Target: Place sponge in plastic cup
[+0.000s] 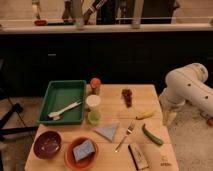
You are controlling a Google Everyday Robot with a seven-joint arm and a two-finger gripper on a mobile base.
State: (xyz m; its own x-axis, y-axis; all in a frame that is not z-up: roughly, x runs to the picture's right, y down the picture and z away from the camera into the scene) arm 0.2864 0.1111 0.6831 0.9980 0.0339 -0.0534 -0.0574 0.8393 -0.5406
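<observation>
The sponge (84,149), a small blue-grey block, lies in an orange bowl (71,159) at the table's front left. The plastic cup (93,117), short and light green, stands upright near the table's middle, just in front of a taller white cup (92,102). My gripper (169,118) hangs off the white arm beside the table's right edge, pointing down, far from both sponge and cup. It holds nothing.
A green tray (56,89) with white utensils sits at the left. An orange-capped jar (95,85), a dark red bowl (47,145), a grey-blue triangular piece (107,131), a fork (124,137), a green vegetable (151,135), a banana piece (145,114) and a long block (138,156) share the table.
</observation>
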